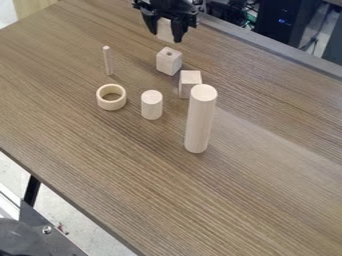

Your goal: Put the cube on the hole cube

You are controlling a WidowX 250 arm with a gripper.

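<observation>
At the top edge, the gripper is shut on a pale wooden cube, with a dark finger against each side of it and its upper part hidden. The hole cube, a pale wooden block with a small round hole in its top, stands on the table just below the gripper in the view. A second plain wooden cube stands to the lower right of the hole cube, partly behind a tall cylinder.
That tall cylinder stands upright on the brown table. A short cylinder, a wooden ring and a thin peg stand left of it. Dark equipment is beyond the table's far edge.
</observation>
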